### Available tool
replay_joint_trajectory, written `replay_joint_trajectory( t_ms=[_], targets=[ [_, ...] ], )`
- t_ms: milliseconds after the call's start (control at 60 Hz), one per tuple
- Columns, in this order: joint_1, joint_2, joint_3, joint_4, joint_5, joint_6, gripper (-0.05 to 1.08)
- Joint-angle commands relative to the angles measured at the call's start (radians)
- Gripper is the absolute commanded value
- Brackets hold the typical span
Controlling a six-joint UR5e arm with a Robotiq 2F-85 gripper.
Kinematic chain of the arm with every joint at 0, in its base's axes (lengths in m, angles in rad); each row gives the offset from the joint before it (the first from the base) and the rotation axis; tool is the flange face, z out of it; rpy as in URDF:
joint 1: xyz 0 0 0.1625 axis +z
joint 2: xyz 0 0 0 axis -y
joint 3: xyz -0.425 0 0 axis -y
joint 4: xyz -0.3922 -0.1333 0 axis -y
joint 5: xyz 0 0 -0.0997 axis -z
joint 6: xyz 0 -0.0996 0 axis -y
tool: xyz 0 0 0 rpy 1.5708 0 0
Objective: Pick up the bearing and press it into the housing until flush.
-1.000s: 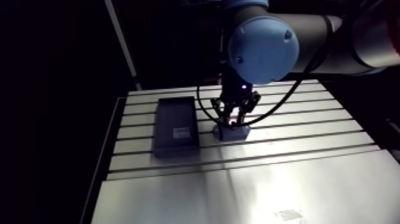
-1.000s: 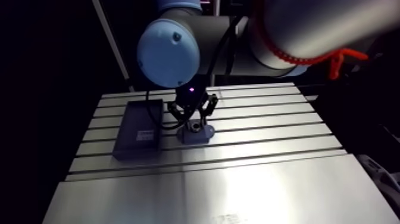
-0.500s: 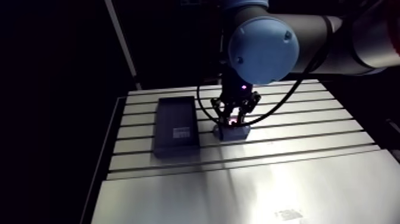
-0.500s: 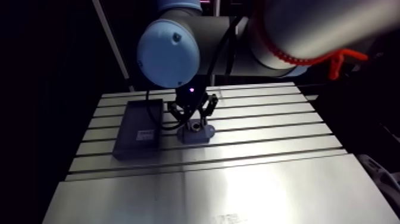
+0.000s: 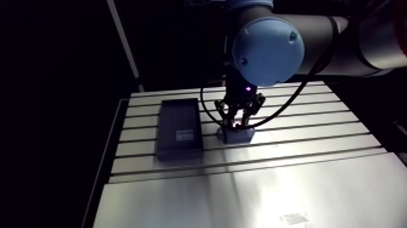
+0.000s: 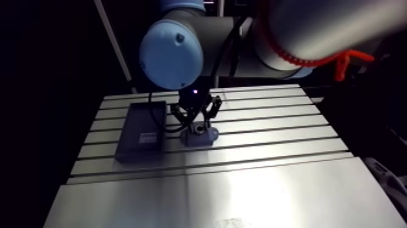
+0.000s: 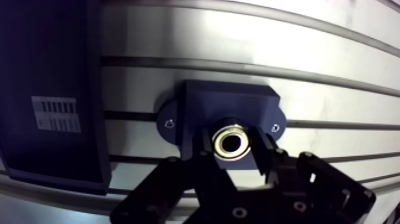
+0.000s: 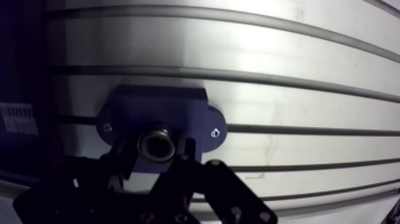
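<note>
One silver metal ring bearing [image 7: 232, 143], one dark blue block housing with two screwed ears [image 7: 229, 101], one dark rectangular tray [image 5: 162, 130] and one tool [image 7: 233, 152], all at one slotted aluminium table [image 5: 303, 151]. The bearing sits in the housing's round bore, the tool's two fingers clamped narrowly on its sides; the tray, just beside the housing, carries one white printed label [image 7: 56, 113]. Nothing differs from the earlier arm views: tool, housing and tray stand as before.

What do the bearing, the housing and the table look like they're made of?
The bearing: likely steel, polished; its ring glints bright. The housing: dark blue, matte, probably plastic, perhaps printed; it shows no glare, so this is not certain. The table: brushed aluminium, with a silvery sheen and long slots.
</note>
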Motion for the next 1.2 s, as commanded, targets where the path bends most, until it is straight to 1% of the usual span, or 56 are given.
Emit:
replay_joint_trajectory(
  t_ms=[17, 367, 483, 667, 1200],
  targets=[
    [0.0, 0.0, 0.001, -0.001, -0.002, 0.0, 0.61],
    [0.001, 0.0, 0.0, 0.0, -0.002, 0.0, 0.62],
    [0.0, 0.0, 0.0, 0.0, 0.003, 0.001, 0.62],
    [0.002, 0.0, 0.0, 0.0, 0.005, 0.002, 0.62],
    [0.0, 0.001, 0.001, 0.0, 0.0, 0.002, 0.62]
  ],
)
